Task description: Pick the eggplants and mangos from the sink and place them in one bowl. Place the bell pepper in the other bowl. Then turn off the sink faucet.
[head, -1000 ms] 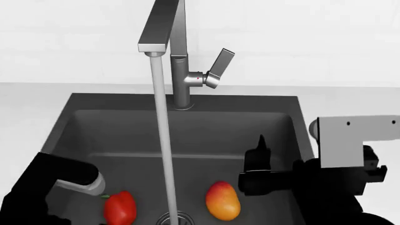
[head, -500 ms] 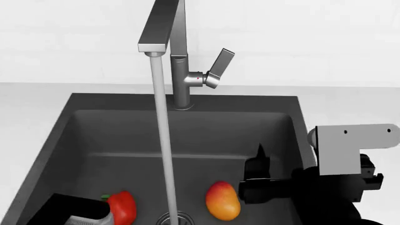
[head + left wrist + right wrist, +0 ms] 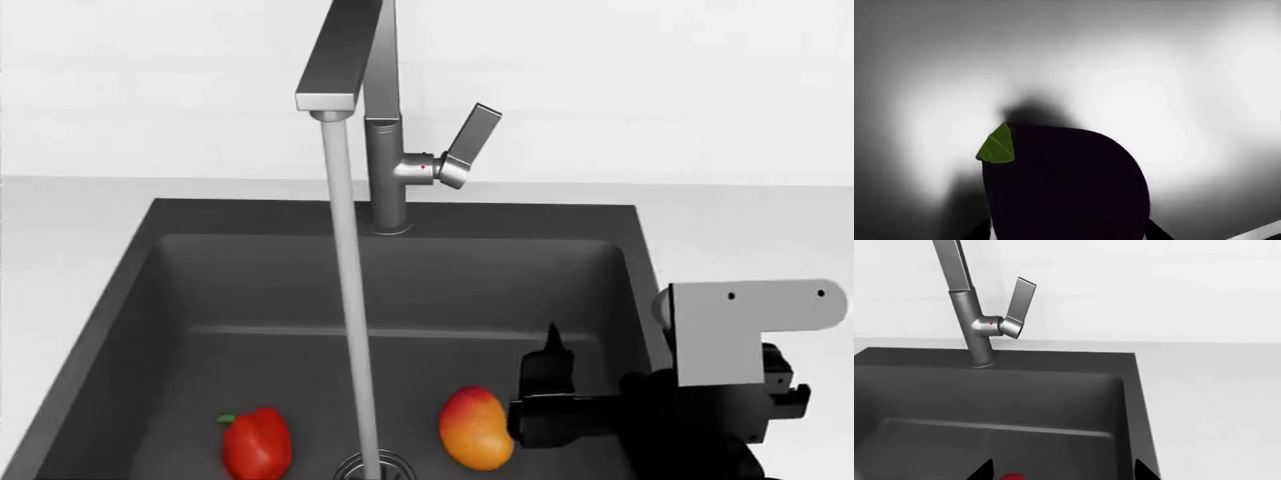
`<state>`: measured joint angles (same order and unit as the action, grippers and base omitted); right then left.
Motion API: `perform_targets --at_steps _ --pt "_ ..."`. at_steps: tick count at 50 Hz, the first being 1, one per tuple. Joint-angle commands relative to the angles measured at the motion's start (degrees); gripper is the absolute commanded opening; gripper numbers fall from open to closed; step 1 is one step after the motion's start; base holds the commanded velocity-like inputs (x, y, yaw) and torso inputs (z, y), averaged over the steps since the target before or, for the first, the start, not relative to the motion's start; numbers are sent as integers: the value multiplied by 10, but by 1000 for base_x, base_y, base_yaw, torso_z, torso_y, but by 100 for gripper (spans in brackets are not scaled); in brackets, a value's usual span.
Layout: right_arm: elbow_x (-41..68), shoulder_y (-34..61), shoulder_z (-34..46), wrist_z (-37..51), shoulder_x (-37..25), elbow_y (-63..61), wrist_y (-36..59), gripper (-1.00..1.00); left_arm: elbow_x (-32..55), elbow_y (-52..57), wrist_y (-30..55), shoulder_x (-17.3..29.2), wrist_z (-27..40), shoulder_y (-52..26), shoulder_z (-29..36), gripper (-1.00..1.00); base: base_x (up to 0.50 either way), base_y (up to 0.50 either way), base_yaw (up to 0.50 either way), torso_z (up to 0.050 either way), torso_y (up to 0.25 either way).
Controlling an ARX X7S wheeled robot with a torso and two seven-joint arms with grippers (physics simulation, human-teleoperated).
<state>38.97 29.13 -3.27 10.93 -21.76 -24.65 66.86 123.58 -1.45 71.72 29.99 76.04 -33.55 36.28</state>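
The left pincer is seen only in the left wrist view, where the eggplant, dark purple with a green leaf, is gripped between its dark finger edges over a blurred pale surface. The right pincer is held low inside the sink, just beside the mango; it is open. The bell pepper is lying on the sink floor, well apart from the mango, with the drain between them. A water stream is being poured from the sink faucet, whose lever is slanted upward.
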Motion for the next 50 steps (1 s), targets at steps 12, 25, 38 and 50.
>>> perform_targets --at_steps 12,25,38,50 --pt "1 -2 4 -5 1 7 -3 100 -64 -24 -25 -17 -39 2 3 -100 6 -1 -3 0 0" --pt "12 38 24 -7 5 30 24 100 -138 45 3 2 -91 -83 -27 -100 4 -3 -5 0 0" --pt "-3 176 134 -57 14 187 71 100 -418 222 -46 57 -312 -103 -42 -100 0 0 0 0 0" --pt "-59 304 250 -162 50 459 7 100 -477 323 -103 93 -375 -101 -58 -100 0 0 0 0 0"
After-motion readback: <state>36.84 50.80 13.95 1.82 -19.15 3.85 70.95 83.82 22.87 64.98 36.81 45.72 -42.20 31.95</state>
